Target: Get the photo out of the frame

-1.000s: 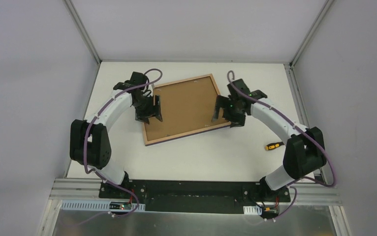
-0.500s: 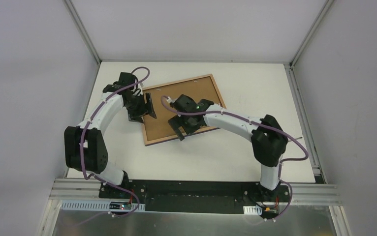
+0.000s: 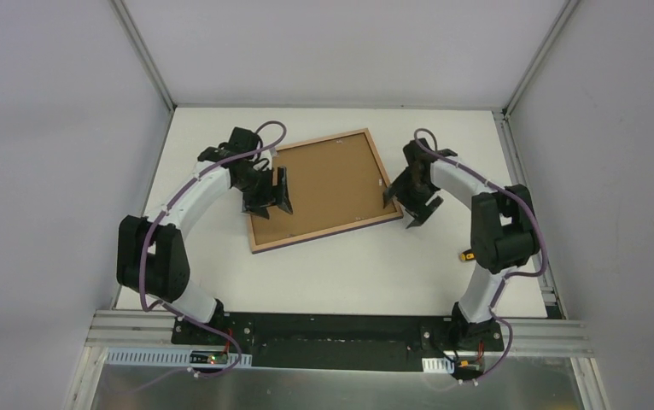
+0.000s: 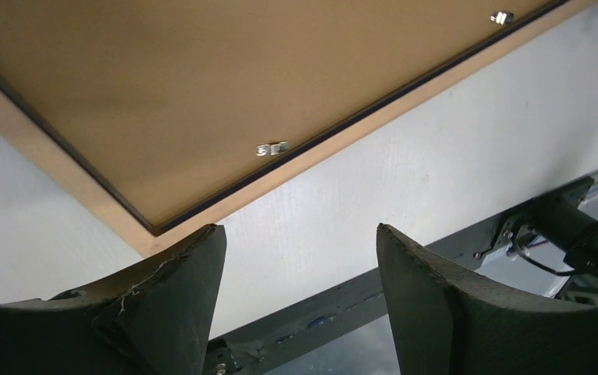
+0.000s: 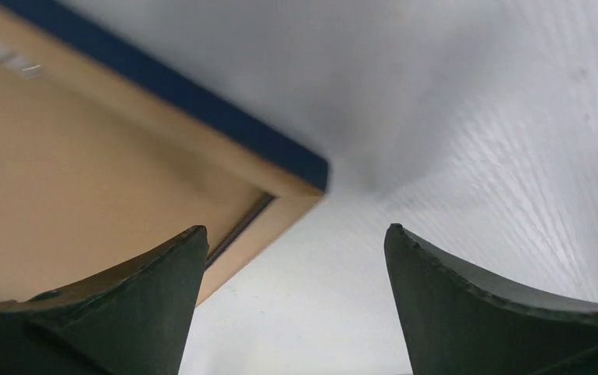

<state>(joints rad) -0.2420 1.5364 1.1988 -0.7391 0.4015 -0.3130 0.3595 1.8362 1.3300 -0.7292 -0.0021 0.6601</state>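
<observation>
The frame lies face down mid-table, its light wood rim around the brown backing board. The photo is hidden under the board. My left gripper is open and empty over the frame's left edge. In the left wrist view the frame's rim, a near corner and a metal clip show beyond the open gripper. My right gripper is open and empty at the frame's right edge. In the right wrist view the open gripper hangs just off a frame corner with its dark blue side.
A yellow-and-black screwdriver lies on the white table right of the frame, partly behind my right arm. A second metal clip sits farther along the board's edge. Grey walls close in the table on three sides.
My right arm has swung from over the middle of the backing board back out to the frame's right edge. My left gripper has shifted slightly right, onto the frame's left edge.
</observation>
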